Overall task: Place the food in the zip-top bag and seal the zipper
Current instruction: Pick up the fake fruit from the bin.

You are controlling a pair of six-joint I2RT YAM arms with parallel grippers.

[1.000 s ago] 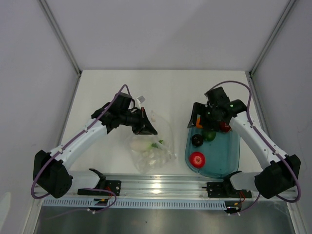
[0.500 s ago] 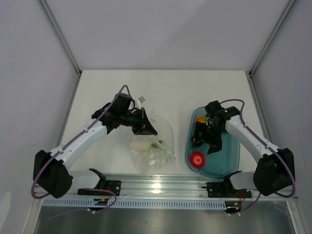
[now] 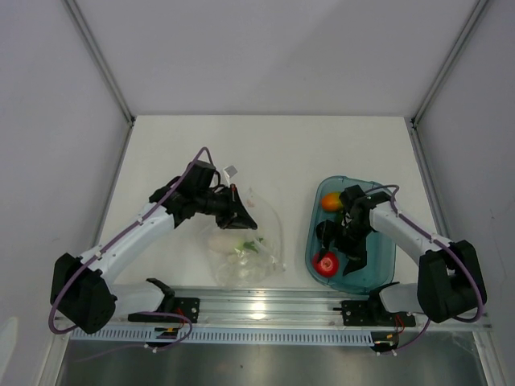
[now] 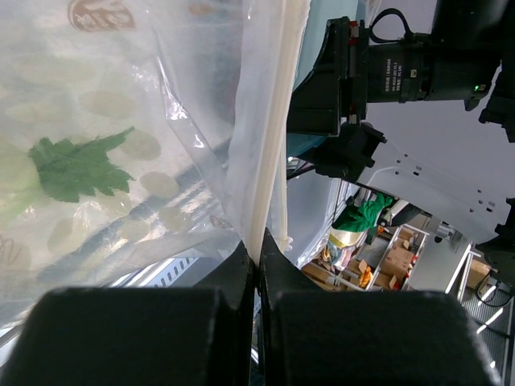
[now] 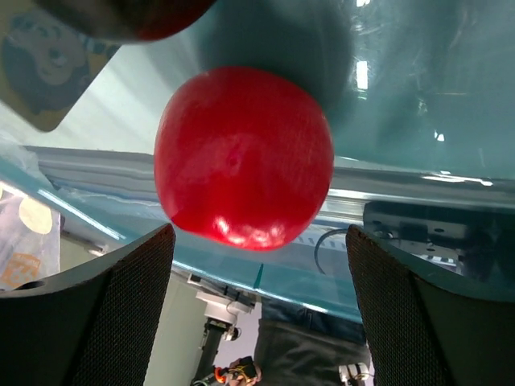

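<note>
Left wrist: left fingers (image 4: 121, 338) pinch zip-top bag (image 4: 161, 121); logo (image 4: 100, 14) illegible.

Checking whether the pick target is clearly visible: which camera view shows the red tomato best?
The right wrist view: the red tomato fills mid-frame, sharp and unobstructed, in the teal tray. The top external view shows it only as a small red dot. The left wrist view misses it.
</note>
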